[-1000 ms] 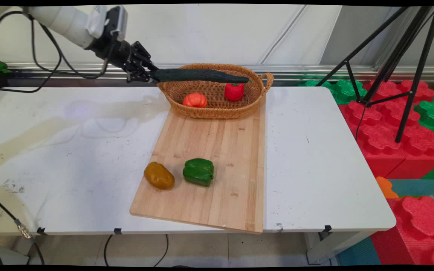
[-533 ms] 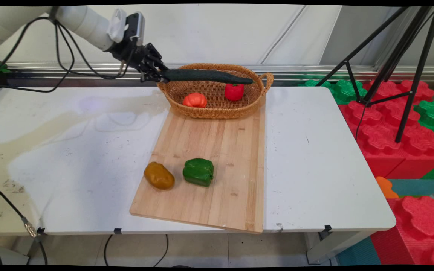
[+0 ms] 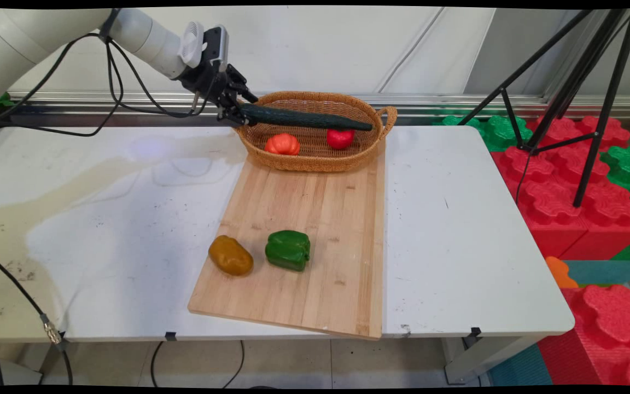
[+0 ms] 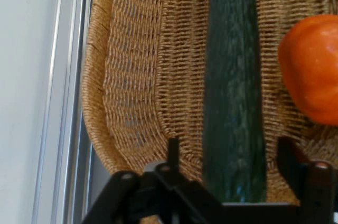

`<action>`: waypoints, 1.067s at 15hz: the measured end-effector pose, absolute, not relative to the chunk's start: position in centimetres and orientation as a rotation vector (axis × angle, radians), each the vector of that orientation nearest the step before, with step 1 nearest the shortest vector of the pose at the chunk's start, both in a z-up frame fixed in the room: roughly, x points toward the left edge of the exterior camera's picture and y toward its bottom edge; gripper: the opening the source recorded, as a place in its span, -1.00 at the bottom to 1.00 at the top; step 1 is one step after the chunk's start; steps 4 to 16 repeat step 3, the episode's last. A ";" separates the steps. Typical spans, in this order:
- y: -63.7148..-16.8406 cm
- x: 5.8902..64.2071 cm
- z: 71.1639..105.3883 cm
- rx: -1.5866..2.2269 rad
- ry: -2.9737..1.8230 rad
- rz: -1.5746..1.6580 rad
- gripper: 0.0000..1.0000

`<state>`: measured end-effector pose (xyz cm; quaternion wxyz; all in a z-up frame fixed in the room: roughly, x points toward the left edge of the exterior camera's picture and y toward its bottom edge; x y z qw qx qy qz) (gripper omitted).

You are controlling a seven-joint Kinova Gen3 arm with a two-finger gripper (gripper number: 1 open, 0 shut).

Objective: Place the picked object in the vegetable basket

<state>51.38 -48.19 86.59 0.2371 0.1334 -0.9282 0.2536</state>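
My gripper [image 3: 238,112] hovers at the left rim of a wicker basket [image 3: 315,164] at the far end of the wooden board [image 3: 304,208]. A long dark green cucumber [image 3: 304,117] reaches from it across the basket, tilted down to the right, its far tip by the red pepper [image 3: 340,139]. An orange-red tomato [image 3: 283,144] lies below it. In the hand view the cucumber [image 4: 232,76] runs up between the fingers [image 4: 172,150] of the gripper [image 4: 231,147], with basket [image 4: 132,76] weave showing on both sides; the tomato [image 4: 314,71] is at right. The gripper looks open.
A green bell pepper [image 3: 288,250] and a brown potato [image 3: 231,255] lie on the board's near part. The white table [image 3: 457,219] spreads to both sides. A black tripod [image 3: 583,109] and red and green foam blocks [image 3: 566,180] stand off the right edge.
The gripper has moved right and slightly down toward the basket's left rim. The cucumber has tilted, its far tip sinking in front of the red pepper.
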 end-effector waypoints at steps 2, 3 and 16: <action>-48.6 51.4 86.3 0.378 -2.538 0.694 1.00; -48.7 51.4 86.3 0.383 -2.534 0.693 1.00; -48.7 51.4 86.3 0.383 -2.534 0.693 1.00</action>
